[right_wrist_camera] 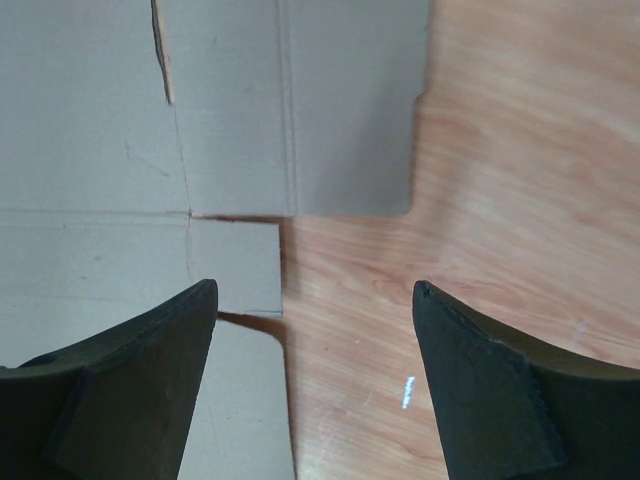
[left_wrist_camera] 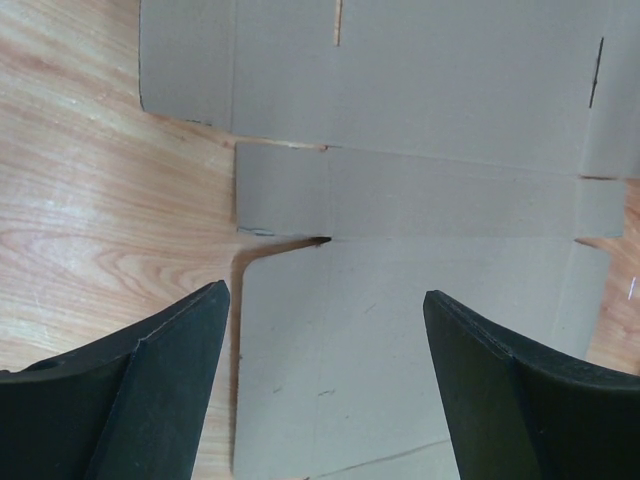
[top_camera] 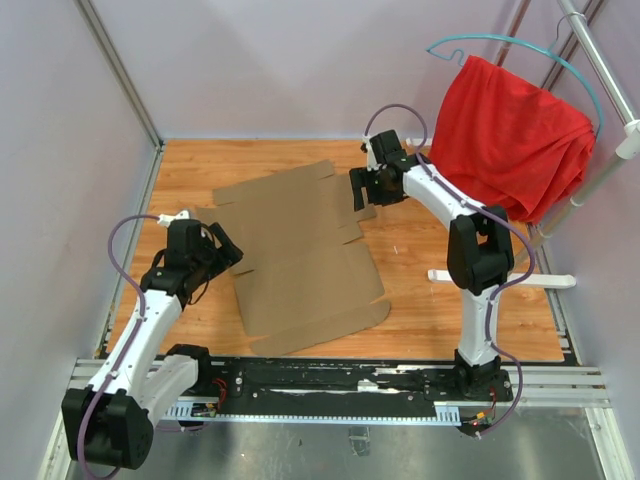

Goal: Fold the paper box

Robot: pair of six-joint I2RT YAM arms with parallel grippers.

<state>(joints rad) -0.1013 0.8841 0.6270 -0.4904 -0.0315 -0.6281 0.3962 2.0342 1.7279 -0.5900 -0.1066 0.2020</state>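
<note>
- Nearest each wrist camera were its own black fingers: the left gripper (left_wrist_camera: 325, 290) and the right gripper (right_wrist_camera: 314, 284) both had their jaws spread wide with nothing between them.
- The wooden table (top_camera: 415, 255) took up most of the overhead view, with pale walls around it and a metal rail (top_camera: 330, 385) carrying the arm bases along its near edge.
- The paper box (top_camera: 300, 250) lay at the middle of the table as a flat brown corrugated sheet between the two grippers. Its panels and flaps were all down on the wood, so it had no walls.
- A red cloth (top_camera: 505, 135) hung on a teal hanger (top_camera: 470, 42) from a rack (top_camera: 600, 60) at the far right, well apart from the cardboard.
- The left arm reached forward from its base and bent inward, bringing the left gripper (top_camera: 228, 258) to the sheet's left edge. Its wrist view looked down on the paper box (left_wrist_camera: 420, 100), with a notch between flaps under the open jaws and bare table (left_wrist_camera: 90, 200) to the left.
- The right arm rose from its base, folded at the elbow and stretched toward the far side, with the right gripper (top_camera: 360, 200) over the sheet's far right edge. In its wrist view, one finger was above the paper box (right_wrist_camera: 90, 120) and the other above bare table (right_wrist_camera: 500, 150).
</note>
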